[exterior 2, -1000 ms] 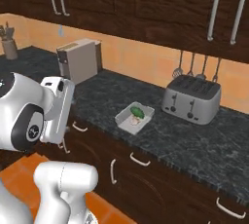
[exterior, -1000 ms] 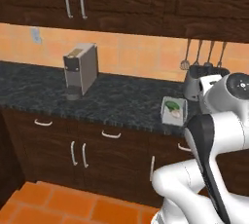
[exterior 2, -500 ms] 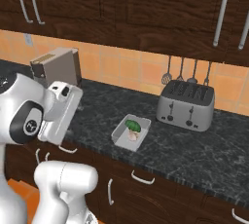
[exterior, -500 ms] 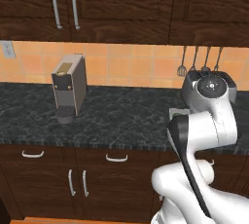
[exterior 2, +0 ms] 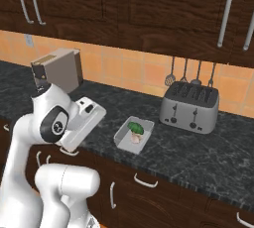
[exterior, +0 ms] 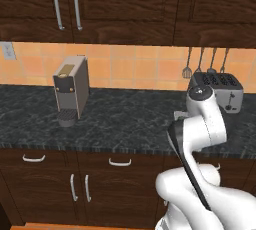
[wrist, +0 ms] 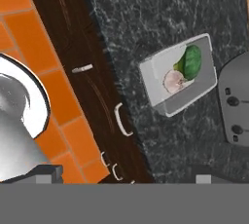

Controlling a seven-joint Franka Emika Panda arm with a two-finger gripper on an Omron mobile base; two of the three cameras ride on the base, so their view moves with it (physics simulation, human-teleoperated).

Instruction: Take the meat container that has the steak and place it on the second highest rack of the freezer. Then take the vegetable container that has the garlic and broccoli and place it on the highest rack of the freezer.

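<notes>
White vegetable container (exterior 2: 133, 135) before you holds the broccoli (exterior 2: 135, 128) and garlic (wrist: 172, 81) beside the toaster (exterior 2: 190, 106); finger spread can't be told.

Dark green broccoli (wrist: 190, 61), pinkish garlic (wrist: 172, 81), black-speckled counter (wrist: 160, 18)

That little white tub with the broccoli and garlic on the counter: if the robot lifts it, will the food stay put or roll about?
The container looks rigid and shallow-walled, so it should lift without flexing. The broccoli and garlic lie loose inside and are rounded, so they would probably roll if it tilts. With so little in it, it is likely light and may slide on the smooth counter if nudged.
</notes>
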